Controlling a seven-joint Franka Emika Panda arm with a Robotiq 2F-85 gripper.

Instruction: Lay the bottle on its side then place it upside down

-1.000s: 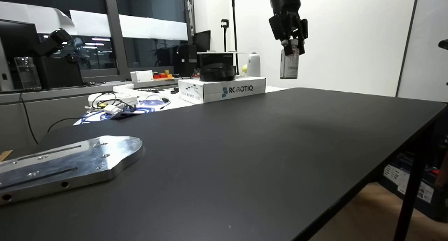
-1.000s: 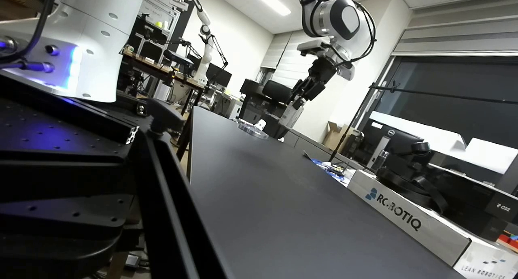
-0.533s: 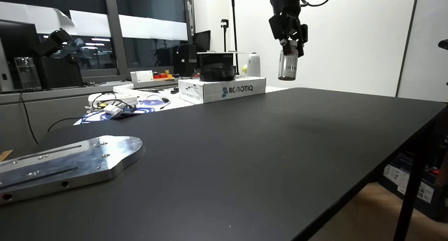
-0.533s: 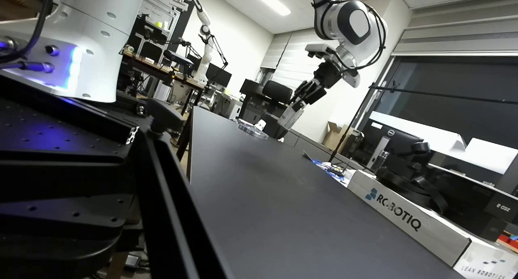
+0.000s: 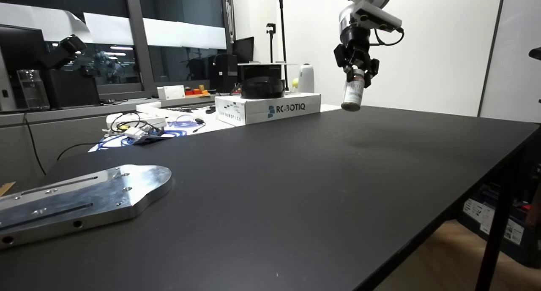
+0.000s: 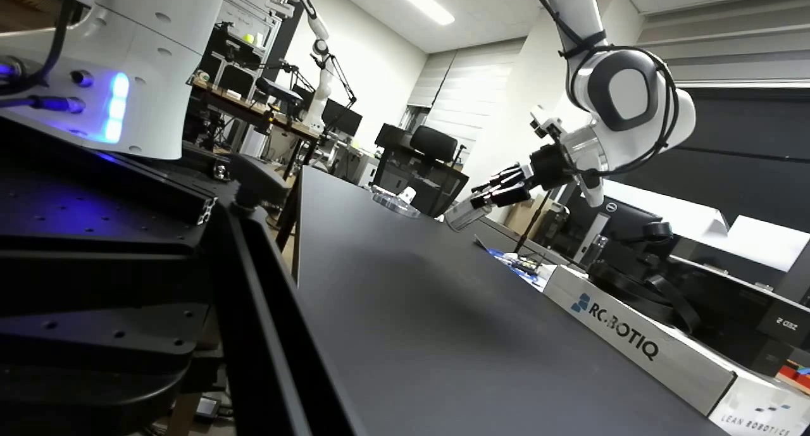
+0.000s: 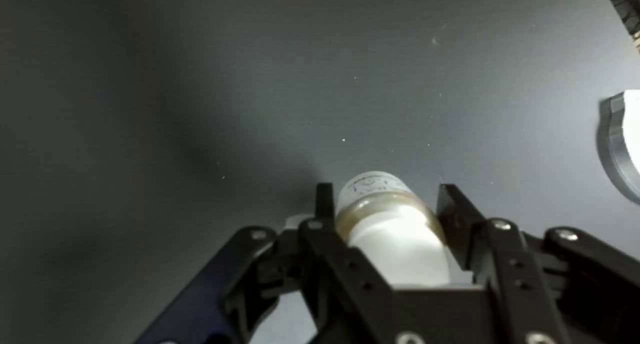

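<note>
The bottle is short and cylindrical, with a pale printed label and a dark reddish band near its gripped end. It also shows in another exterior view and in the wrist view, where a brown shoulder and a white cap are seen. My gripper is shut on its cap and shoulder end, also in view in an exterior view and in the wrist view. The bottle hangs tilted above the black table, base end pointing down and outward, apart from the surface.
A shiny metal plate lies on the table, also in the wrist view. A white Robotiq box stands beyond the table's edge, next to cables. A black chair stands past the table's far end.
The arm and gripper have come lower, carrying the bottle down toward the table. The gripper and bottle have tilted further from upright. The grip on the bottle is kept.
</note>
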